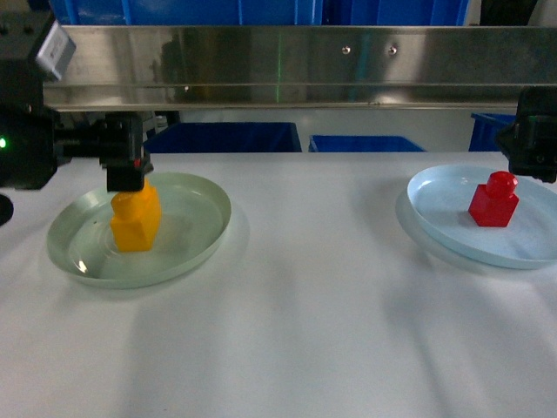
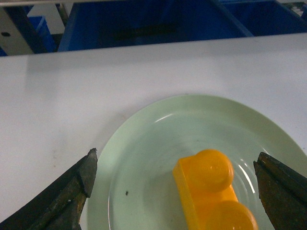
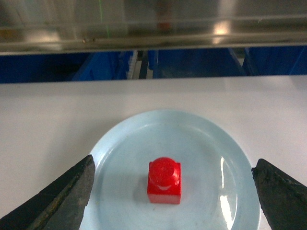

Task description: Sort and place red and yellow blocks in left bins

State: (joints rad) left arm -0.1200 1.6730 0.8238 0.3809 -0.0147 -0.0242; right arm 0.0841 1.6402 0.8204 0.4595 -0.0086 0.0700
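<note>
Seen mid-sort: yellow block (image 1: 135,220) on green plate (image 1: 209,196) at frame left beneath wide-open, empty left tool (image 1: 127,177); red block (image 1: 493,201) on blue plate (image 1: 435,187) at right, right tool (image 3: 175,191) likewise agape. Neither binned yet.

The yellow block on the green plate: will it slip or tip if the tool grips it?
The yellow block looks glossy and rigid, so it may slip in the open left tool. It looks fairly tall, so a sideways push might tip it. The green plate could slide.
</note>
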